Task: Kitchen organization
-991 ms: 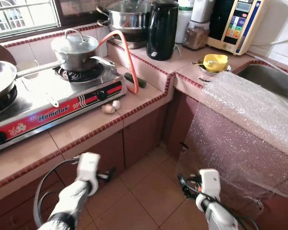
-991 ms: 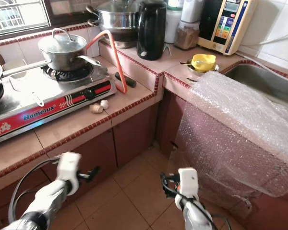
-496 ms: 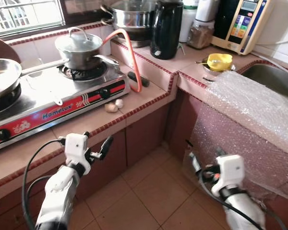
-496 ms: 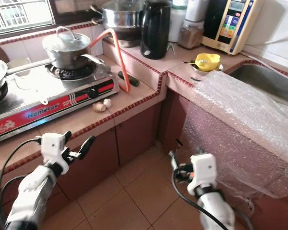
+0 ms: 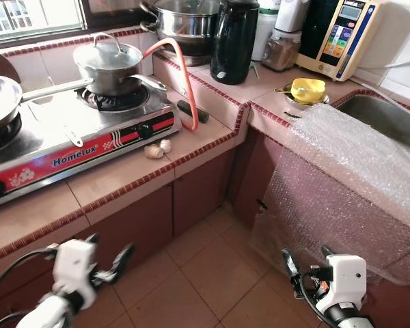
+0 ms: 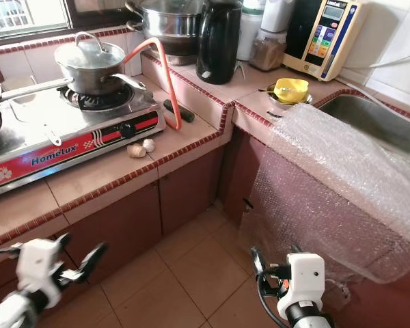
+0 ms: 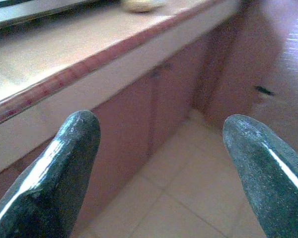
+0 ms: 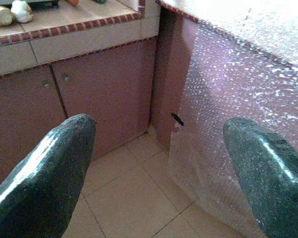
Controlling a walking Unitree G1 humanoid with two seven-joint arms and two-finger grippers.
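Kitchen table (image 5: 130, 179) with its pots and clutter is what needs organizing, and nothing on it is in hand yet. Left pincer (image 5: 108, 260) hangs low in front of the cupboard doors (image 5: 133, 229), fingers spread apart and empty; right pincer (image 5: 306, 265) sits low over the floor tiles (image 5: 205, 273), also spread and empty, beside the bubble wrap (image 5: 348, 178) draped over the sink edge.

By my judgement this is the approach step: no item is chosen, and the next move calls for raising an arm to table height.

On the table, two garlic bulbs (image 5: 158, 149) lie just beside the stove (image 5: 75, 140), which reads "Homelux". A lidded pot (image 5: 111, 65) stands on its burner.
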